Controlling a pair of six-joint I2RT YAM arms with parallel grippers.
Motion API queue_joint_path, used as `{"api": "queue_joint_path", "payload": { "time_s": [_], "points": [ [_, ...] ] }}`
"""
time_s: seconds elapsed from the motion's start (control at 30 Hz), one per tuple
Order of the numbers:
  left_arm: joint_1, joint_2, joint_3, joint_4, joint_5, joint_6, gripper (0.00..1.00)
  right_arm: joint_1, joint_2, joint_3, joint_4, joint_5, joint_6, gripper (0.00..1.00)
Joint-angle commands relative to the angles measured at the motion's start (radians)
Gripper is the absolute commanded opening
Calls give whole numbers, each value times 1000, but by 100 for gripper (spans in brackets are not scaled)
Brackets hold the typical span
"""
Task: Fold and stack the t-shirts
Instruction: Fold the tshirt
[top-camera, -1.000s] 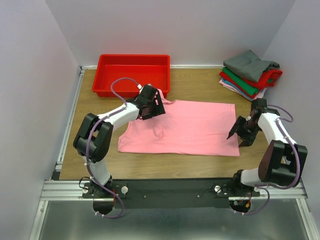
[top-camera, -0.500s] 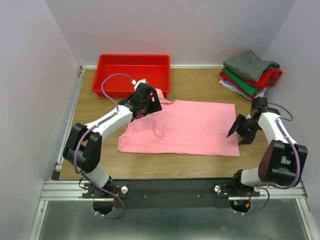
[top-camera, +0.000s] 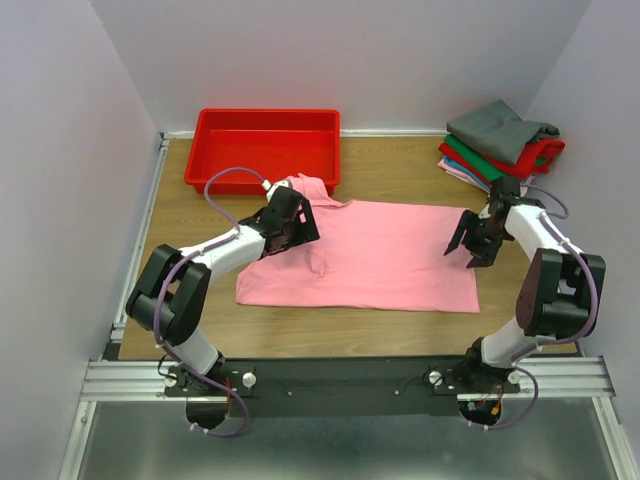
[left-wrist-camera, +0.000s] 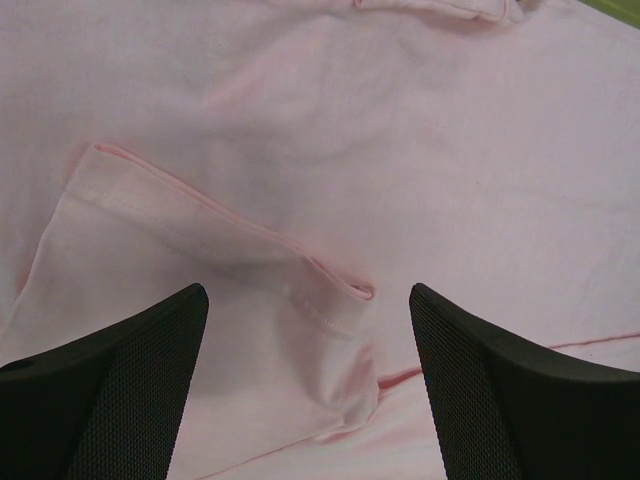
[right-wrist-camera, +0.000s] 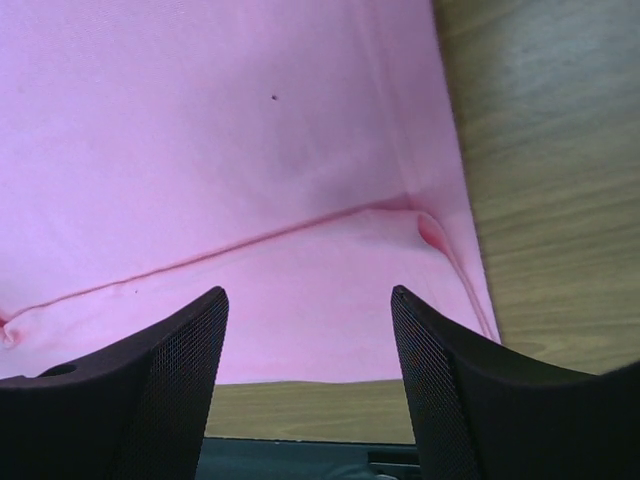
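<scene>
A light pink t-shirt lies spread flat on the wooden table, partly folded. My left gripper hovers open over its upper left part, above a folded-in sleeve with a small cloth bump. My right gripper is open over the shirt's right edge, holding nothing. A stack of folded t-shirts, grey on top of red, green and pale ones, sits at the back right.
A red plastic tray stands at the back left, just behind the pink shirt's collar. Grey walls close in the table on three sides. Bare wood shows between the tray and the stack.
My left gripper has shifted slightly down and left over the shirt's sleeve. My right gripper has moved slightly toward the back along the shirt's right edge.
</scene>
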Motion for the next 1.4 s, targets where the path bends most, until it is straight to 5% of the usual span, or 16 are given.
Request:
{"api": "queue_joint_path", "payload": {
  "time_s": [0.0,0.5,1.03,1.37],
  "points": [
    [-3,23,-37,75,25,10,89,56,71,38,71,8,9,73],
    [-6,46,-184,95,-23,10,89,97,201,-53,72,160,81,73],
    [-90,-150,-383,-29,1,-148,89,97,83,-151,-50,223,167,74],
    [-123,-305,-247,-189,-75,-141,89,97,31,-98,-100,213,120,76]
  ]
}}
